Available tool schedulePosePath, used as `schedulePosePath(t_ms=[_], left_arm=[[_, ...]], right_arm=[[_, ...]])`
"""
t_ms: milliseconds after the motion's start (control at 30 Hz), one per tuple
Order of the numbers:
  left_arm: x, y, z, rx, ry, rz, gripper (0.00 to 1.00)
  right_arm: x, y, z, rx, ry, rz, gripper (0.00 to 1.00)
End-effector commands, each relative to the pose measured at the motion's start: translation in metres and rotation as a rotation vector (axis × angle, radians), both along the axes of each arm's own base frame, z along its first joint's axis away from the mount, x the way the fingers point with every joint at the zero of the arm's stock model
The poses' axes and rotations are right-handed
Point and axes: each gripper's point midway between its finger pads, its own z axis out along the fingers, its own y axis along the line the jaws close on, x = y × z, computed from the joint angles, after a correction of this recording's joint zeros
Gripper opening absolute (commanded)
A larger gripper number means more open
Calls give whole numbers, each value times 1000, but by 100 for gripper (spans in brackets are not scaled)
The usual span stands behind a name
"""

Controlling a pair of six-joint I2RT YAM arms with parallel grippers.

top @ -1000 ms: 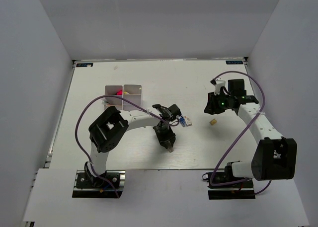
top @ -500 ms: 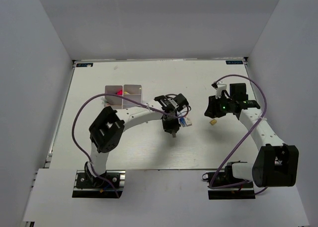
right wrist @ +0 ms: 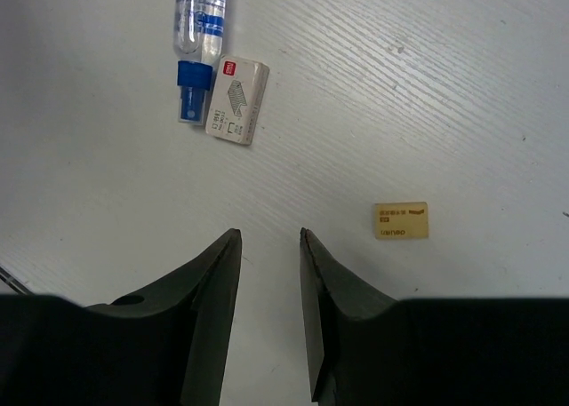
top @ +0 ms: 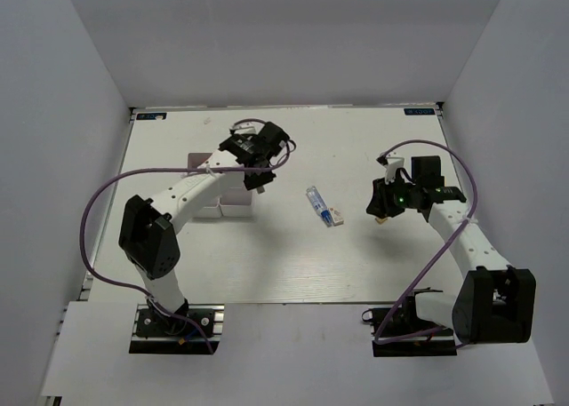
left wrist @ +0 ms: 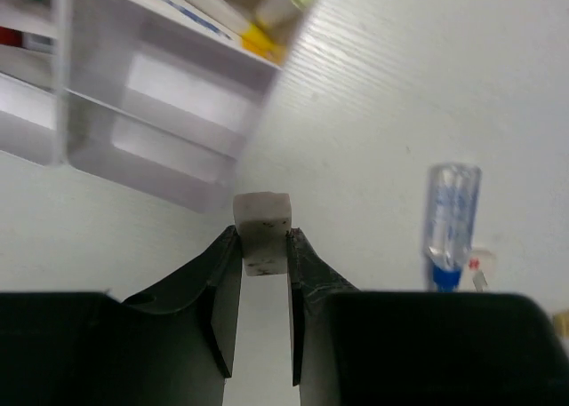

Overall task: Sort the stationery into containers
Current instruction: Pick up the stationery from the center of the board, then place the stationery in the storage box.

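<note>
the left gripper (left wrist: 263,257) is clenching its jaws on a grey eraser (left wrist: 262,228) just beside the white organizer (left wrist: 151,148), which is already holding pens (left wrist: 267,28). the right gripper (right wrist: 268,246) is hovering, jaws released, over the desk (right wrist: 462,86), where a blue-capped tube (right wrist: 199,33), a sleeved eraser (right wrist: 236,101) and a beige eraser (right wrist: 401,220) are lying unsorted.

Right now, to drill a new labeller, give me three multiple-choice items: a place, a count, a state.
1. The left gripper is: A) open, empty B) shut on a pen C) shut on a grey eraser
2. The blue-capped tube lies: A) in the left gripper B) on the table beside the wrapped eraser C) upright on its cap
3. Loose items in the right wrist view: A) one B) three C) five
C: its fingers pinch it. B: both lie flat, side by side. B: tube, wrapped eraser, beige eraser.
</note>
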Motion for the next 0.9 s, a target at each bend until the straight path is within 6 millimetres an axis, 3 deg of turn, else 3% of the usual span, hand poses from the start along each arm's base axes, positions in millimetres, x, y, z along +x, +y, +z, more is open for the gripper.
schedulePosePath(t_ms=[0, 67, 267, 367, 500, 733, 767, 867], left_arm=[[16, 36, 22, 52, -74, 107, 0], [24, 55, 27, 72, -94, 179, 0], [39, 77, 31, 32, -120, 310, 0], [44, 75, 22, 12, -101, 352, 0], [45, 76, 8, 4, -66, 416, 10], [47, 76, 2, -46, -67, 501, 14], [46, 77, -1, -45, -62, 509, 17], [46, 77, -1, -45, -62, 509, 40]], right_arm=[[0, 1, 5, 0, -53, 27, 39], [0, 1, 5, -1, -65, 30, 39], [-5, 1, -3, 5, -49, 24, 39], [-5, 1, -3, 6, -50, 27, 39], [-5, 1, -4, 5, -48, 29, 39], [-7, 0, -7, 1, -41, 27, 40], [-8, 0, -8, 0, -39, 30, 40], [-7, 0, -7, 0, -44, 31, 40]])
